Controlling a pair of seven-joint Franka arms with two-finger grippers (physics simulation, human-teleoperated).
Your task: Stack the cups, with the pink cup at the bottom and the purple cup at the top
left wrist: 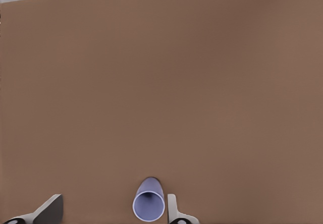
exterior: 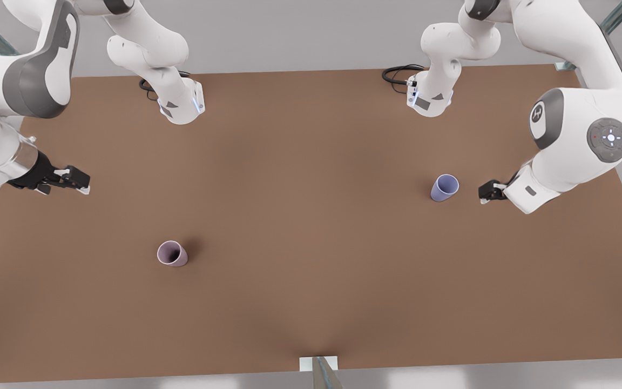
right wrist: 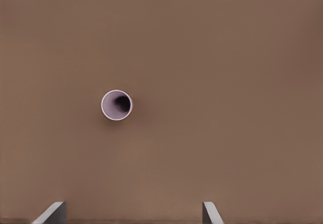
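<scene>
Both cups upright on the brown table [exterior: 311, 227] and well apart: pink cup [exterior: 172, 253] toward the front view's left, purple cup [exterior: 444, 187] toward its right. Nothing stacked yet.

Left gripper [exterior: 487, 192] near the purple cup, at the front view's right; wide open, empty, with the cup [left wrist: 149, 202] between its fingers [left wrist: 172, 208] in the left wrist view, nearer one finger than the other. Right gripper [exterior: 71, 181] at the front view's left, above and apart from the pink cup [right wrist: 116, 105]; spread wide, empty, waiting.

Step in hand, by judgement: grasp the purple cup.
- Centre the cup between the fingers before closing.
- Descend to mid-wall, not the rim.
- Close gently; tapered walls likely to slip upward.
- Lift straight; keep upright.
- Leave the pink cup undisturbed as base.
</scene>
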